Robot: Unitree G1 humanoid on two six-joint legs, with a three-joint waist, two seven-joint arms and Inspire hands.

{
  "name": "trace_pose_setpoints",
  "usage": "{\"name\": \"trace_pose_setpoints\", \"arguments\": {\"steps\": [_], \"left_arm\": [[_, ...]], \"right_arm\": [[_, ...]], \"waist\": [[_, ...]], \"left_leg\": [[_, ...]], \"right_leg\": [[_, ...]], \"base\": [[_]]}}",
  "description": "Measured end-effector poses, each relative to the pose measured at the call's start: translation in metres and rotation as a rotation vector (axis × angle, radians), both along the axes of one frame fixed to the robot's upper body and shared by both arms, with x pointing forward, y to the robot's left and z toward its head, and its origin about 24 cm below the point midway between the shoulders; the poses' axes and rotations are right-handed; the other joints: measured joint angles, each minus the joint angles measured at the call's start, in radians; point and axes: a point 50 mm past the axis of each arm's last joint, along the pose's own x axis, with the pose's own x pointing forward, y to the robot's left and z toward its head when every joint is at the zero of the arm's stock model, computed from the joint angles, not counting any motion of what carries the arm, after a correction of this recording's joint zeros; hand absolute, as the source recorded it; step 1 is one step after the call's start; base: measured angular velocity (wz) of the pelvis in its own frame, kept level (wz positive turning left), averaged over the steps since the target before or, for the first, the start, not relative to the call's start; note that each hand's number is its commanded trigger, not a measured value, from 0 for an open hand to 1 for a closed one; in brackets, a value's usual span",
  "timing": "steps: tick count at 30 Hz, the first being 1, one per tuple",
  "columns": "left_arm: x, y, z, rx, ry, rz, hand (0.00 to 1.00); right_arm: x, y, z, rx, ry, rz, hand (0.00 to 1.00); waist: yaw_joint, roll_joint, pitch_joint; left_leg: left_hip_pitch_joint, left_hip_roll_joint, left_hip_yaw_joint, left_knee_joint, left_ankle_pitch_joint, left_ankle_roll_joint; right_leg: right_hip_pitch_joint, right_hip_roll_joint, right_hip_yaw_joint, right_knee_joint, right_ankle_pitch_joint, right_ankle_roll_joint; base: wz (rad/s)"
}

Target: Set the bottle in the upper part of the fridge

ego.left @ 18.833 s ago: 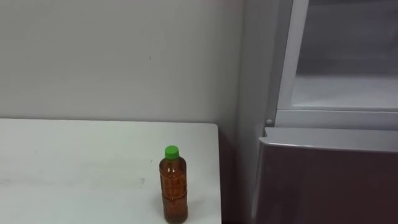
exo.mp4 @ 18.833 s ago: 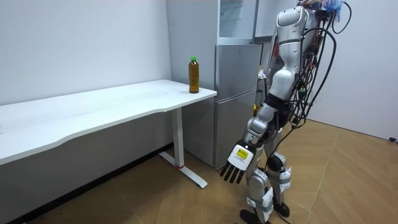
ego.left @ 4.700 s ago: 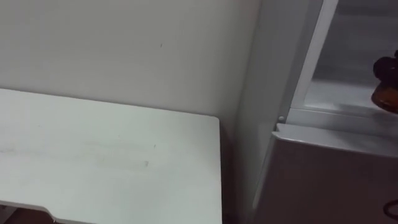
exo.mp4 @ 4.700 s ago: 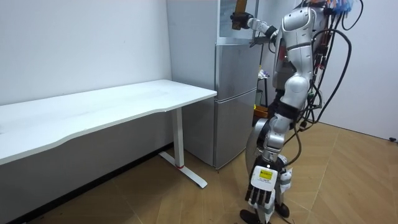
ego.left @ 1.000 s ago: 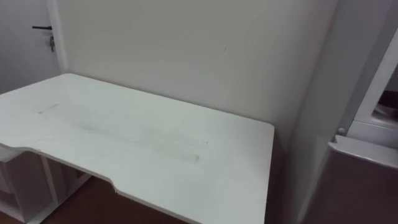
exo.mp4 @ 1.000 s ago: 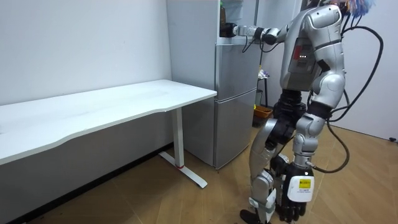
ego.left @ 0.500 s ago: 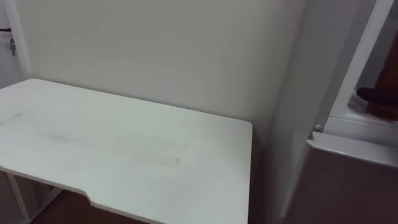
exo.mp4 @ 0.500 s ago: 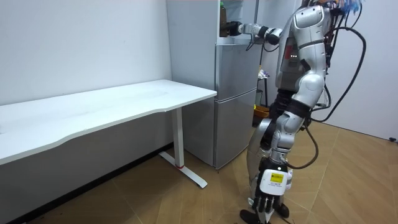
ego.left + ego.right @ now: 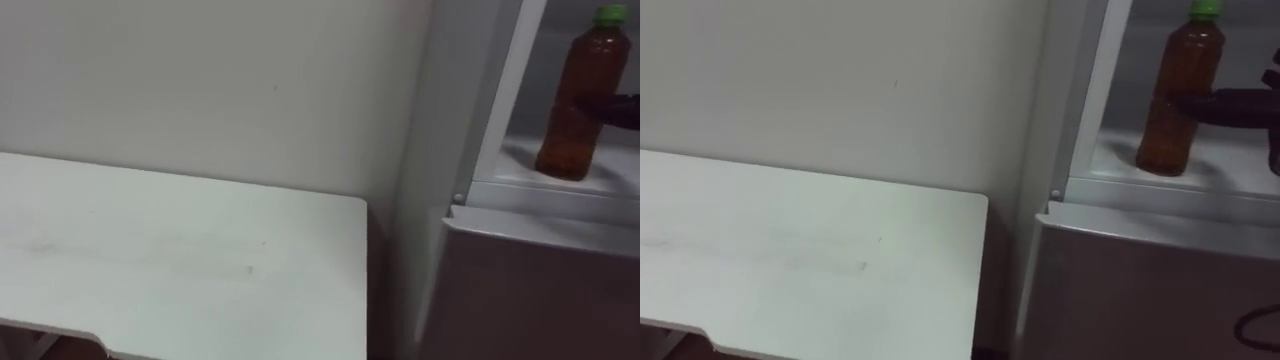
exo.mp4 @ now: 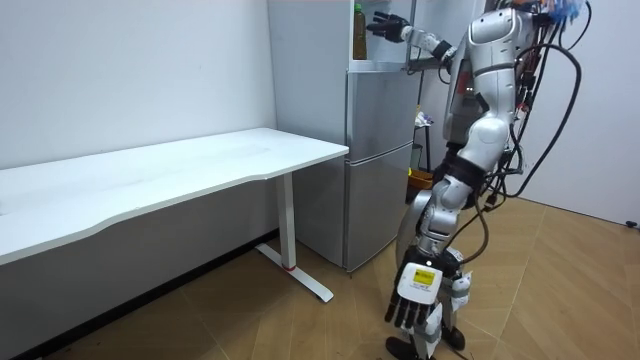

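Observation:
The bottle (image 9: 583, 96) of brown tea with a green cap stands upright on the white shelf (image 9: 545, 185) inside the open upper fridge; it also appears as the bottle (image 9: 1174, 92) and, in the room view, the bottle (image 10: 358, 20). My right hand (image 10: 386, 22) is raised at the compartment, fingers spread just beside the bottle. One dark finger (image 9: 1238, 105) reaches in from the right and crosses the bottle's middle. My left hand (image 10: 414, 294) hangs open beside my leg.
The grey lower fridge door (image 9: 540, 290) is closed below the shelf. A white table (image 9: 180, 262) stands to the left of the fridge (image 10: 380, 160), against the wall. I stand on wooden floor in front of the fridge.
My right hand has risen from the shelf's front edge, its fingers now spread. The bottle now shows upright on the shelf. The eye view has swung right; my left hand has swung slightly.

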Motion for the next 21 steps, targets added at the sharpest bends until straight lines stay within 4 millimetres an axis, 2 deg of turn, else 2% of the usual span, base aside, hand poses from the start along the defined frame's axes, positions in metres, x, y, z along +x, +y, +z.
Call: {"name": "trace_pose_setpoints", "arguments": {"steps": [7,11,15,17,19,21], "left_arm": [[0.001,0.001,0.000,0.011,-0.015,-0.013,0.00],[0.002,0.001,0.000,0.018,-0.022,-0.031,0.00],[0.005,-0.007,-0.004,0.002,-0.035,-0.048,0.00],[0.005,-0.011,-0.006,-0.005,-0.040,-0.047,0.00],[0.001,-0.015,-0.008,-0.010,-0.033,-0.044,0.00],[-0.004,-0.018,-0.009,-0.008,-0.026,-0.042,0.00]], "right_arm": [[-0.014,0.012,-0.001,-0.063,-0.043,0.026,0.00],[-0.028,0.029,-0.016,-0.042,-0.065,0.100,0.00],[-0.043,0.045,-0.033,0.040,-0.095,0.189,0.00],[-0.050,0.052,-0.034,0.057,-0.112,0.217,0.00],[-0.055,0.060,-0.032,0.070,-0.153,0.246,0.00],[-0.064,0.066,-0.034,0.091,-0.211,0.265,0.00]], "waist": [[-0.006,-0.006,0.0031],[-0.003,0.001,0.0081],[-0.008,0.019,0.0101],[-0.004,0.027,0.0075],[-0.005,0.042,0.0126],[-0.007,0.051,0.0112]], "left_leg": [[0.001,0.004,0.017,0.001,-0.001,0.001],[0.006,0.010,0.038,0.002,-0.006,0.003],[0.004,0.010,0.040,0.003,-0.010,0.004],[0.004,0.011,0.044,0.002,-0.010,0.005],[0.010,0.014,0.053,0.002,-0.012,0.003],[0.016,0.017,0.056,0.001,-0.014,0.002]], "right_leg": [[-0.008,0.000,0.014,0.007,0.000,0.000],[-0.011,0.002,0.035,0.008,0.000,0.000],[-0.015,0.002,0.036,0.010,0.002,0.002],[-0.019,0.001,0.039,0.013,0.002,0.002],[-0.017,0.004,0.055,0.013,0.002,0.001],[-0.011,0.005,0.056,0.013,0.002,0.001]], "base": [[-0.09],[-0.13],[-0.03],[-0.08],[-0.15],[-0.05]]}}
